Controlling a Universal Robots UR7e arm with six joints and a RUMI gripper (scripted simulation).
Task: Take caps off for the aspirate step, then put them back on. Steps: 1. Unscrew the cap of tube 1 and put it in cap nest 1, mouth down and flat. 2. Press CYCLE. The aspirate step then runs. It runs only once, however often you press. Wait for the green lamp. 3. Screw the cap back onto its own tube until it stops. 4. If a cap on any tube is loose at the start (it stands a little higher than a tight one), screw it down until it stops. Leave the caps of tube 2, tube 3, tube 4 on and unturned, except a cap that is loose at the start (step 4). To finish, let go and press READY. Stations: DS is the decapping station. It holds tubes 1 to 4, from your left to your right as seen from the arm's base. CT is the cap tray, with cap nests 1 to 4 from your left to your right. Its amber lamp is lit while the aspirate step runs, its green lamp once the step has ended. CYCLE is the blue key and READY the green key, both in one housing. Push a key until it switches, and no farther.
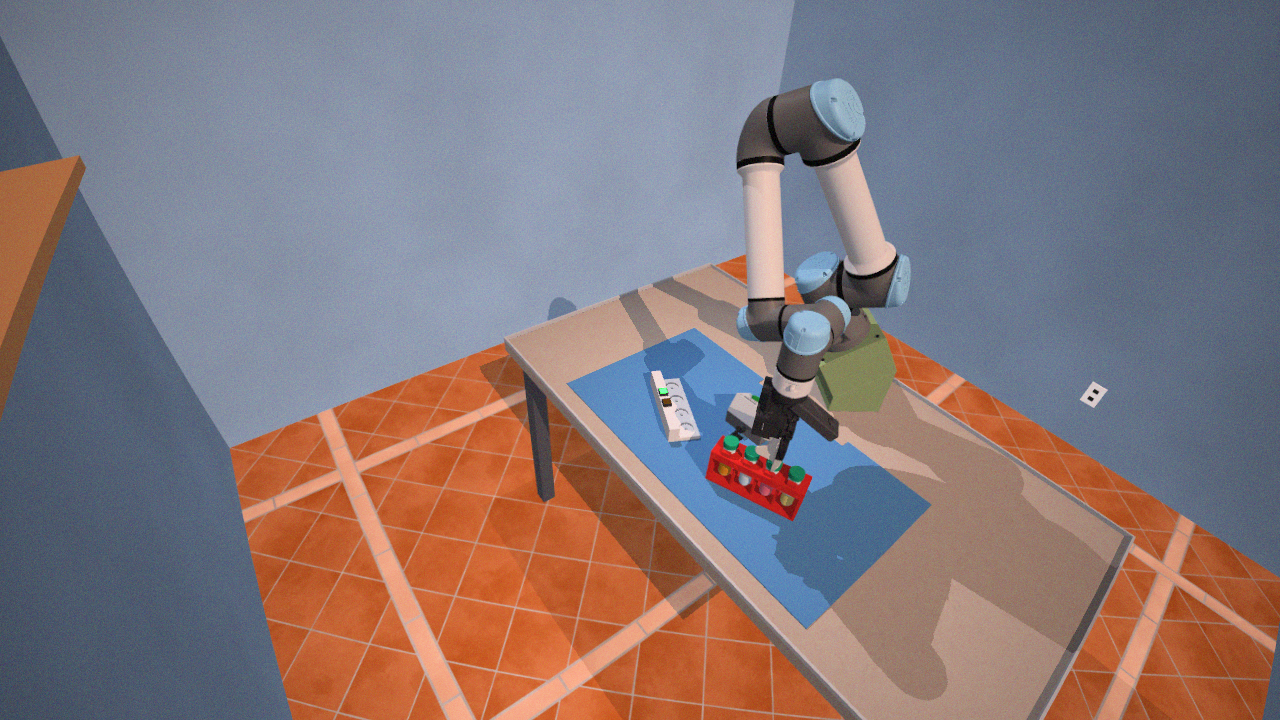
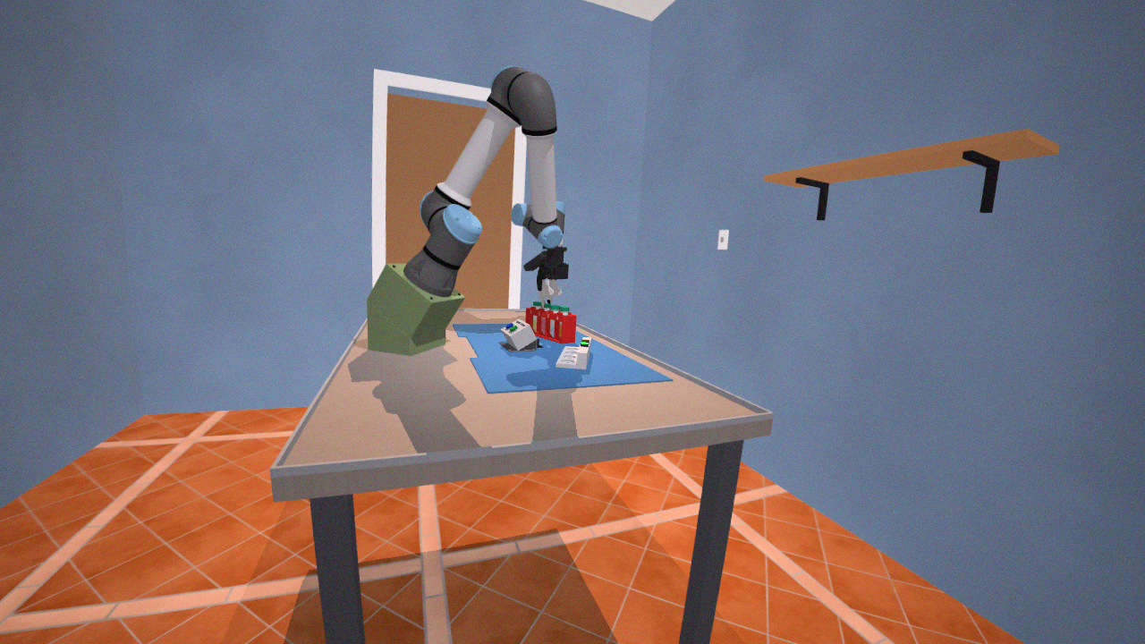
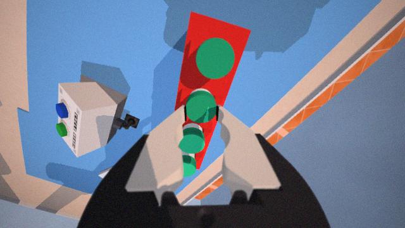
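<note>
The red decapping station (image 1: 756, 490) (image 2: 552, 324) (image 3: 218, 31) stands on the blue mat and holds four tubes with green caps. My gripper (image 1: 771, 458) (image 2: 549, 302) (image 3: 200, 106) points down over the rack. It is shut on the cap of tube 2 (image 3: 199, 104), the second cap from one end, and the cap sits on its tube. The cap of tube 1 (image 3: 215, 57) (image 1: 795, 472) is beyond the fingers. The two other caps (image 3: 191, 143) (image 3: 189, 165) sit on their tubes. On the white cap tray (image 1: 678, 413) (image 2: 572, 356) the green lamp (image 1: 663, 390) is lit and the nests are empty.
The key housing (image 1: 741, 410) (image 2: 519, 332) (image 3: 92, 111) stands beside the rack, with the blue key (image 3: 62, 110) and the green key (image 3: 61, 129) on one face. The arm's green base (image 1: 854, 371) is behind it. The table's edge (image 3: 316, 85) runs close past the rack.
</note>
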